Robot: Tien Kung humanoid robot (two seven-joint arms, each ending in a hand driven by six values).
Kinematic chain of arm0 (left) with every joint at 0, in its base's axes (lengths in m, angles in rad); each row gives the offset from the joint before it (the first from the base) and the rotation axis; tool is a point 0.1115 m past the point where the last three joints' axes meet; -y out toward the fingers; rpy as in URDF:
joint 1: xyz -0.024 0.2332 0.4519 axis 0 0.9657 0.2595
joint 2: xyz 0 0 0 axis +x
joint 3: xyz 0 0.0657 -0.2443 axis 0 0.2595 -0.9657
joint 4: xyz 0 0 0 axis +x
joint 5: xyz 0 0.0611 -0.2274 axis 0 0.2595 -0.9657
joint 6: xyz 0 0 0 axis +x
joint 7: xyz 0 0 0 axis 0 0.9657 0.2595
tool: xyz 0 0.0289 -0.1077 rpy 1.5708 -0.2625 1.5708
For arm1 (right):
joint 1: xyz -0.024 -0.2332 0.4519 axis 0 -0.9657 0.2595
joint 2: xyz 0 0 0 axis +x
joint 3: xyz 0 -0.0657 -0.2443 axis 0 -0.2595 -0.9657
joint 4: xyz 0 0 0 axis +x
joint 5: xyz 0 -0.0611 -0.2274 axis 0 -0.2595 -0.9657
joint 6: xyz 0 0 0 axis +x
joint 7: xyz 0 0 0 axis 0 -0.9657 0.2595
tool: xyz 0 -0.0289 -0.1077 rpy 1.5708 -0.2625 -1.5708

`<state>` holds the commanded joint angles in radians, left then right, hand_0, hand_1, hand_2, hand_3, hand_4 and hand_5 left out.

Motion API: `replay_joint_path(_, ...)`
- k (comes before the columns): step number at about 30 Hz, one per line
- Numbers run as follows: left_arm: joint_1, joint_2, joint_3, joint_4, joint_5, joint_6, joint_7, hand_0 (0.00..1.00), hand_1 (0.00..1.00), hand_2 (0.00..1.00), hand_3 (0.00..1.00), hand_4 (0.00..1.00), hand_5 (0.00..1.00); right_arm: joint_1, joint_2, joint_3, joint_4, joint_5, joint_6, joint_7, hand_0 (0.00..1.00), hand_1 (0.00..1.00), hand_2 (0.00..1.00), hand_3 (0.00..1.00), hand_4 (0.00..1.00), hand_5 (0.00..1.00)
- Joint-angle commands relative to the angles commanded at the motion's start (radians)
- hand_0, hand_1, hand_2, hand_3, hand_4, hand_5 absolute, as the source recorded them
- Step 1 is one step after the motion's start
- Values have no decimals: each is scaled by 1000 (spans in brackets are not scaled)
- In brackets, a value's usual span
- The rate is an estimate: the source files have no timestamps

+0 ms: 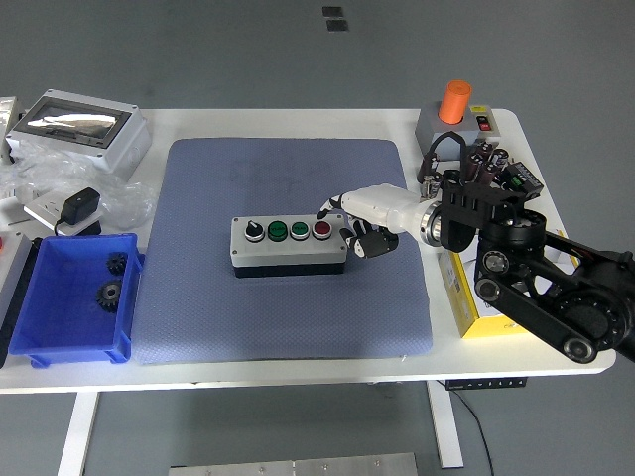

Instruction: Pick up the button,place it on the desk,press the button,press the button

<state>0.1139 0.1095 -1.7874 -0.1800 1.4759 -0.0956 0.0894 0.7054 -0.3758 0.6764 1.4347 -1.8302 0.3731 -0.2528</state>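
Observation:
A grey button box (289,244) lies on the blue-grey mat (288,307) near its middle. Its top carries a black selector knob (254,231), two green buttons (277,231) and a red button (321,229). My right hand (349,230) sits against the box's right end. Its black fingers are curled beside that end, and one white fingertip (324,212) reaches over to just behind the red button. I cannot tell whether it touches the button. The hand holds nothing. My left arm is out of the picture.
A blue bin (71,339) with gears stands at the left front. Behind it are a black charger (79,208), plastic bags and a grey case (77,127). A yellow box (476,297) lies under my right arm. A grey unit with an orange cap (455,101) stands back right.

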Motion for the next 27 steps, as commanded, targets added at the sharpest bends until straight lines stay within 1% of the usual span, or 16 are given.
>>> replay_joint_path(15, -3, 1, 3, 0, -3, 1, -7, 648, 655, 624, 719, 664, 491, -7, 14, -52, -31, 3, 1, -11, 192, 233, 240, 811, 257, 9)
replay_joint_path(18, -3, 0, 5, 0, -6, 2, -10, 648, 655, 624, 719, 665, 492, -11, 12, -43, -25, 7, -21, 2, 192, 233, 239, 805, 258, 11)
replay_joint_path(24, -1, -1, 3, 0, -5, 3, -11, 648, 655, 624, 719, 665, 491, -34, -2, 53, 18, 105, -62, 66, 192, 232, 237, 801, 259, 11)
replay_joint_path(27, -1, -1, 2, 0, -4, 2, -10, 648, 655, 624, 719, 665, 491, -50, -8, 98, 32, 162, -102, 110, 192, 232, 237, 801, 259, 11)
